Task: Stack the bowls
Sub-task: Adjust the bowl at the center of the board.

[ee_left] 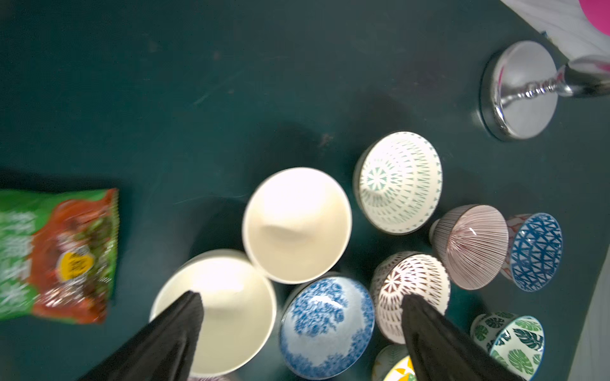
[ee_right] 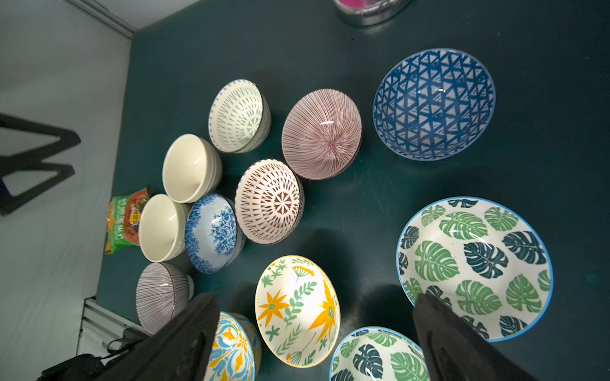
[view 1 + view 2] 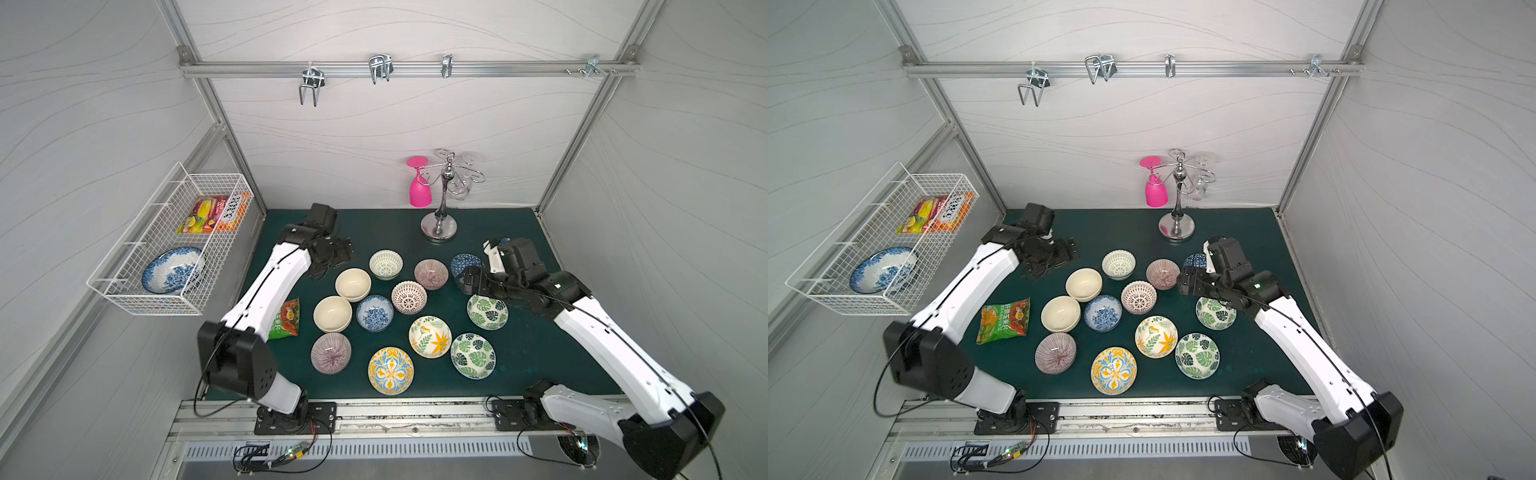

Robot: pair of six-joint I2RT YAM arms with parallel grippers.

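Far to the left of the blue floral bowl (image 3: 374, 313), a white wire basket (image 3: 149, 302) on the side wall holds a larger blue-and-white dish (image 3: 172, 270) and some snack packets. Closer to that bowl, back and to its left, the left gripper (image 1: 302, 298) hovers over the green mat with its jaws spread wide and nothing between them. A green snack bag (image 3: 1005, 320) lies flat on the mat left of the bowl. Two cream bowls (image 3: 353, 284) (image 3: 332, 313) sit just beside its left edge, and a striped bowl (image 3: 331, 353) stands to its front left. Behind it is a pale lattice bowl (image 3: 385, 264), and a brown lattice bowl (image 3: 409, 297) sits just to its right. In front of it on the right is a yellow-and-blue bowl (image 3: 390, 370). Further right come a pink striped bowl (image 3: 431, 274) and a yellow-flower bowl (image 3: 429, 336), then two green leaf bowls (image 3: 473, 355) (image 3: 487, 311). All stand upright on the mat, each in its own spot. To the right and back, the right gripper (image 2: 318, 297) hangs with jaws wide and empty, partly covering a blue triangle-patterned bowl (image 3: 465, 264) in both top views. Behind, a chrome stand (image 3: 439, 226) carries a pink glass (image 3: 417, 187).
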